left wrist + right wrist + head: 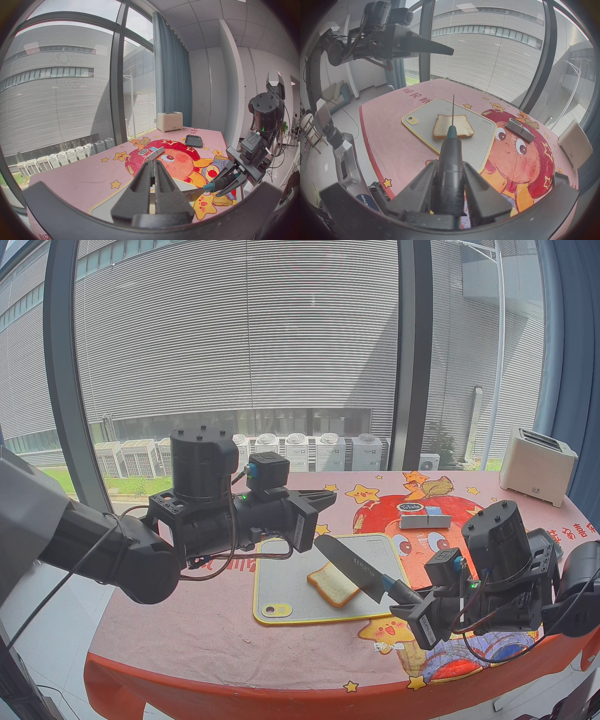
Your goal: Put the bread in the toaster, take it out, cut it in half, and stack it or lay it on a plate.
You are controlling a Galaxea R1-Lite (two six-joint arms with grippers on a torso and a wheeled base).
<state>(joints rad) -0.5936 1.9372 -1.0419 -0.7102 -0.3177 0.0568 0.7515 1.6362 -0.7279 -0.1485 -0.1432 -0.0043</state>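
- Golden-crusted bread (333, 584), one whole slice, flat on the grey, yellow-rimmed cutting board (287, 599), near the board's middle in the head view.
- Right tool (407, 601) clamped tight around the dark handle of a knife (350, 564), with the blade pointing toward 10 o'clock across the board.
- Bread at about 10 o'clock from the right tool and near it, partly under the blade.
- Seen from the right wrist, blade edge-down and lined up over the middle of the slice.
- Contact between blade and bread: cannot tell.
- Left tool (325, 495) pinched together with nothing between its fingers, raised at 12 o'clock from the bread over the board's far edge, well apart from the slice.
- Cream toaster (536, 465) at 2 o'clock on the pink printed counter (200, 627), by the far corner, well apart from the board.
- Small grey-and-blue box (425, 517) at 1 o'clock from the bread, between board and toaster.
- Dark tray (193, 140) on the counter near the toaster, apart from it.
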